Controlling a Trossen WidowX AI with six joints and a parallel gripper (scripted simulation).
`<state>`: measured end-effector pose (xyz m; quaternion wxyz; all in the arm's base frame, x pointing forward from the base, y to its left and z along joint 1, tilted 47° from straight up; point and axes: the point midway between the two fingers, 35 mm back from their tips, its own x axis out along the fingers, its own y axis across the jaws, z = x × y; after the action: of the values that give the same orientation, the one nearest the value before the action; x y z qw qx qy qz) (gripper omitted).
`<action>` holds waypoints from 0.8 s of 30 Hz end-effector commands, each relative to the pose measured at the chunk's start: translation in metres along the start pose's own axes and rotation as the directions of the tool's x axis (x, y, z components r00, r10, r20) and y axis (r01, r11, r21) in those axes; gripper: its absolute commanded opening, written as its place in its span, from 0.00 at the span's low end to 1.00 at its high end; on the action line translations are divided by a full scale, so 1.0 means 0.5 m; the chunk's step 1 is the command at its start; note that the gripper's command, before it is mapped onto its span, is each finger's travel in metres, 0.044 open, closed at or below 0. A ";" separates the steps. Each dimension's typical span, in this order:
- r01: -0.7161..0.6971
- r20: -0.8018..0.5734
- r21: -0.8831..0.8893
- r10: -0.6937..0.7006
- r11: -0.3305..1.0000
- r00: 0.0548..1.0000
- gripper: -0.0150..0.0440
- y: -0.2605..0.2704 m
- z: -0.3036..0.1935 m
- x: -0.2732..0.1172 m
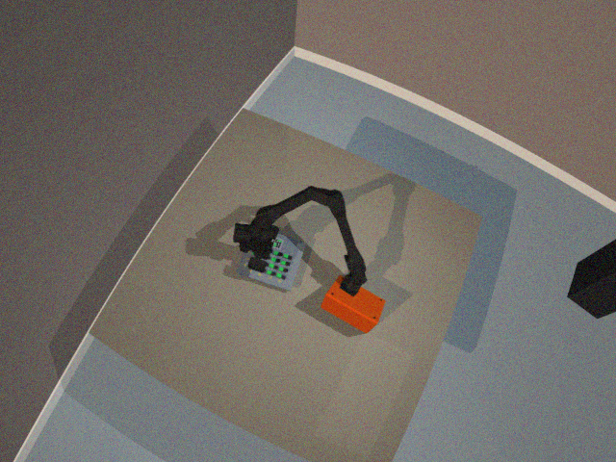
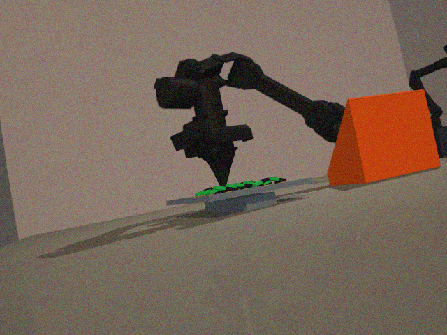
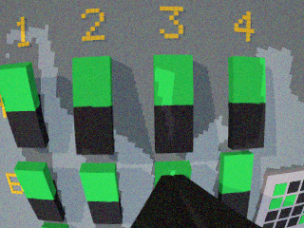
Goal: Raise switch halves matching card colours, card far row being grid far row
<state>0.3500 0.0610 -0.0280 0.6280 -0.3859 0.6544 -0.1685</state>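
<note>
The grey-blue switch panel [image 1: 293, 279] [image 2: 216, 197] [image 3: 133, 28] bears rows of green-and-dark switches. In the wrist view, switches A1 [image 3: 19, 90], B1 [image 3: 40, 185] and B2 [image 3: 100, 185] show a darker far-edge strip. Switches A2 [image 3: 92, 83], A3 [image 3: 173, 92], A4 [image 3: 244, 81] and B4 [image 3: 237, 172] show little or none. My gripper [image 2: 223, 184] [image 3: 171, 185] is shut and empty, its tip over switch B3 [image 3: 171, 167], covering most of it. I cannot tell whether they touch. The card [image 3: 273, 180] is cut off at the right. The nearer rows are mostly hidden.
An orange block [image 1: 353, 309] [image 2: 393, 138] stands at the arm's base end, right of the panel in the top and exterior views. A black block [image 1: 597, 283] is at the far right of the top view. Another dark jointed shape [image 2: 427, 94] shows behind the orange block.
</note>
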 end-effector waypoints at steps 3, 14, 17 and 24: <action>0.004 0.000 -0.002 -0.004 1.000 1.000 0.25 -0.001 0.001 0.004; 0.004 0.000 -0.002 -0.004 1.000 1.000 0.25 -0.001 0.001 0.007; 0.004 0.000 -0.002 -0.004 1.000 1.000 0.25 -0.001 0.001 0.007; 0.001 0.021 -0.002 -0.001 1.000 1.000 0.25 0.000 -0.001 -0.094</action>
<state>0.3462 0.0640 -0.0204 0.6186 -0.3889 0.6604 -0.1731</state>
